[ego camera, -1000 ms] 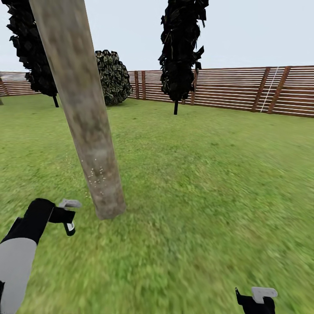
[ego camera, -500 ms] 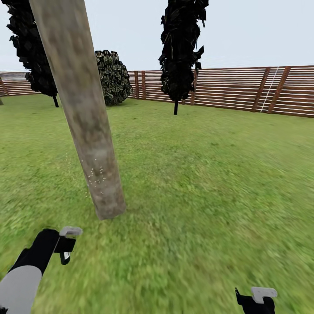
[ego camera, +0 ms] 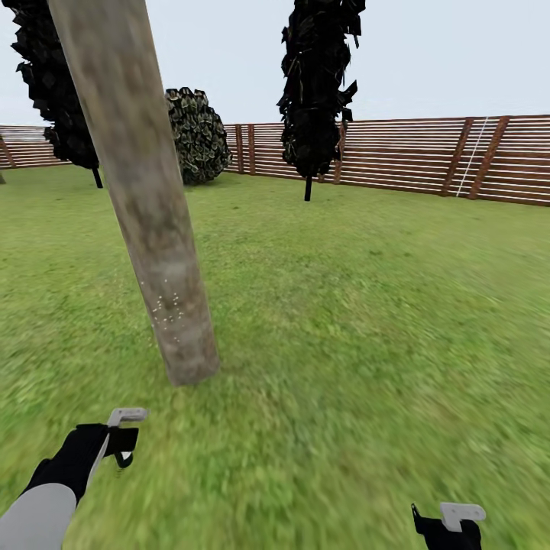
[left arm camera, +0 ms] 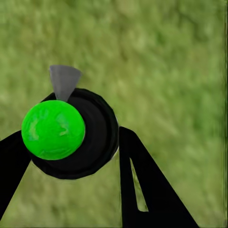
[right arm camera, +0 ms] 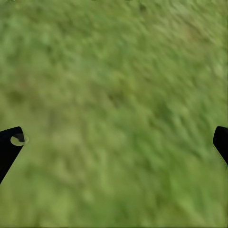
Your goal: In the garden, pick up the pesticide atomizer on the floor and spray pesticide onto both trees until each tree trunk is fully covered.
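Left arm reaches in low from the bottom-left corner of the head view, grey forearm into black wrist, and the left gripper point(ego camera: 122, 447) has its fingers point(left arm camera: 142, 190) clamped around a round black body with a green ball on top. Right gripper point(ego camera: 451, 523) sits at the bottom edge, fingers spread wide apart.

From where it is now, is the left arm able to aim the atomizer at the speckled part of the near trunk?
Probably yes. The left gripper holds the pesticide atomizer low over the grass, and only open lawn lies between it and the tree trunk. It would need to rise toward the whitish specks.
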`<state>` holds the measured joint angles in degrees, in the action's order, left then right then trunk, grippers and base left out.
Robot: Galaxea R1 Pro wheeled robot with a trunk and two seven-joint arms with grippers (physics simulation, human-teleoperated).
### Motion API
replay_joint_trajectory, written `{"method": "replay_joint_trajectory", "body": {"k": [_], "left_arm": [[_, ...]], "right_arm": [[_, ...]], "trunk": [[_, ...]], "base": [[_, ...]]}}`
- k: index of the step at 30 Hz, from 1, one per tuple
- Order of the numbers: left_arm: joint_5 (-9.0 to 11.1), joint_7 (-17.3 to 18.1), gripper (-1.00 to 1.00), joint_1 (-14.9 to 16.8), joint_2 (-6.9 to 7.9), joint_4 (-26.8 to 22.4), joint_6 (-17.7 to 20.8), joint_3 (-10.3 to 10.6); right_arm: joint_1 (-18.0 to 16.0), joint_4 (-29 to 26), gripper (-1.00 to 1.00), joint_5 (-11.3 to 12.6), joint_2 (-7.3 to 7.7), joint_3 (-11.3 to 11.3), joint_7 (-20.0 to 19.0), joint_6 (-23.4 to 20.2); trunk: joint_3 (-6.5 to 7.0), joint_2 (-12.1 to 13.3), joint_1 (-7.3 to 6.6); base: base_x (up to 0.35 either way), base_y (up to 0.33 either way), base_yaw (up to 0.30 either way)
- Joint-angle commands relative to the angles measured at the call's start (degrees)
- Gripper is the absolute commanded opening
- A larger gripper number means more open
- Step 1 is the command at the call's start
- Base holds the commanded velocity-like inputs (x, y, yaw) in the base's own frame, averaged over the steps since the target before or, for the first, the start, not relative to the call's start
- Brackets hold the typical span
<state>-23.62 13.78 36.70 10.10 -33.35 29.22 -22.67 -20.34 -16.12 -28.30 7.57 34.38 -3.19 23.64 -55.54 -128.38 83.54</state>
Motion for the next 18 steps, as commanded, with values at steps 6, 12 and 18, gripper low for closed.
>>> {"method": "replay_joint_trajectory", "body": {"k": [6,12,18], "left_arm": [[-0.9,-1.2,-1.0,0.1,-0.4,-1.5,0.4,-0.1],[0.1,-6.9,-1.0,-0.1,-0.36,-2.7,0.4,-1.8],[2.3,-7.8,-1.0,-0.1,-1.33,-0.2,-0.1,-5.7]], "right_arm": [[-0.1,0.0,1.0,-0.3,-0.02,0.5,-0.3,0.2],[-0.1,0.0,1.0,-0.4,-0.18,0.4,-0.3,0.3],[-0.1,0.0,1.0,-0.4,-0.25,0.4,-0.3,0.3]], "trunk": [[-0.05,0.0,0.01],[-0.05,0.0,0.01],[-0.05,0.0,0.01]], "base": [[0.221,-0.141,0.0],[0.217,-0.183,0.011],[0.035,-0.265,0.208]]}}
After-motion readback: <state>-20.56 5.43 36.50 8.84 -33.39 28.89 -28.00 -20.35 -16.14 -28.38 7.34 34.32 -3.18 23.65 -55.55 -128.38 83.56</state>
